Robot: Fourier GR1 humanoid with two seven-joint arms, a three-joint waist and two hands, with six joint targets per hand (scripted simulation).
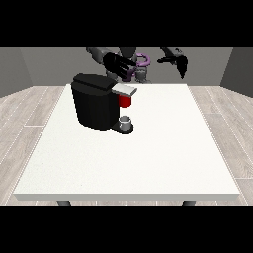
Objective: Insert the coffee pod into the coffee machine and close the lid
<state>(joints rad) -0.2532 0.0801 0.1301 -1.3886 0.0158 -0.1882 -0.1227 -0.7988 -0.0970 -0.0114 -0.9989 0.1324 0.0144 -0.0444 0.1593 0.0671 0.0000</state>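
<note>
Robot hand at the view's left (116, 63) (fingers seemingly spread) hovers above coffee machine (95, 103).

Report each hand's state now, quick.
Hand at the view's left: open, fingers spread, holding nothing, above the coffee machine.
Hand at the view's right: raised, holding nothing; fingers cannot be told.

White table (148, 163): black coffee machine (94, 106) standing at far left, grey cup (126, 122) on its base.
</note>
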